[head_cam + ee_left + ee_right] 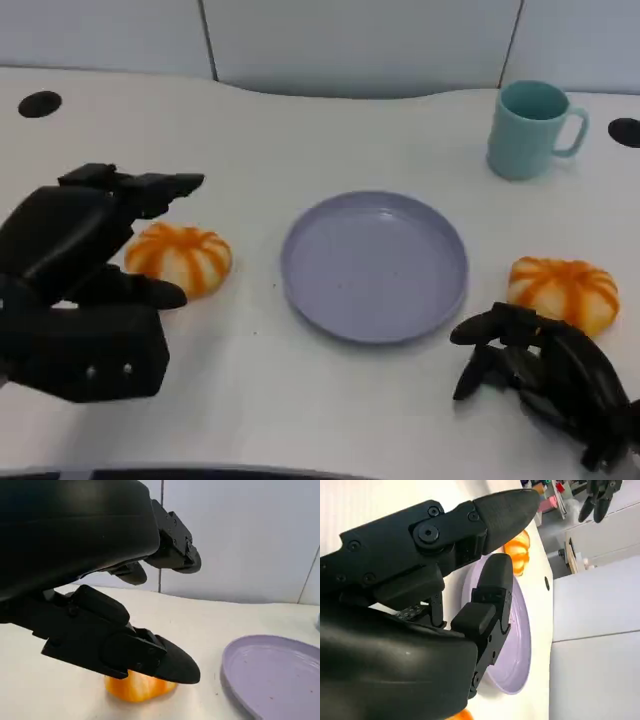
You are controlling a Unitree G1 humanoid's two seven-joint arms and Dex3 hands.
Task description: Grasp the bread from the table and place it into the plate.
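Two orange-and-white striped breads lie on the white table. One bread (pixel 181 258) sits left of the lilac plate (pixel 300 290), the other bread (pixel 563 291) right of it. My left hand (pixel 85 280) is right beside the left bread, fingers spread above it without closing on it. In the left wrist view the bread (pixel 137 689) lies just under a finger (pixel 150 655), with the plate (pixel 275 680) beyond. My right hand (pixel 545 375) rests just in front of the right bread, holding nothing. The right wrist view shows its fingers (pixel 470 535) apart over the plate (pixel 520 645) and the far bread (pixel 521 550).
A teal mug (pixel 530 128) stands at the back right, beyond the plate. Two black round holes (pixel 40 103) (pixel 625 131) mark the table's far corners. A grey wall panel runs behind the table's back edge.
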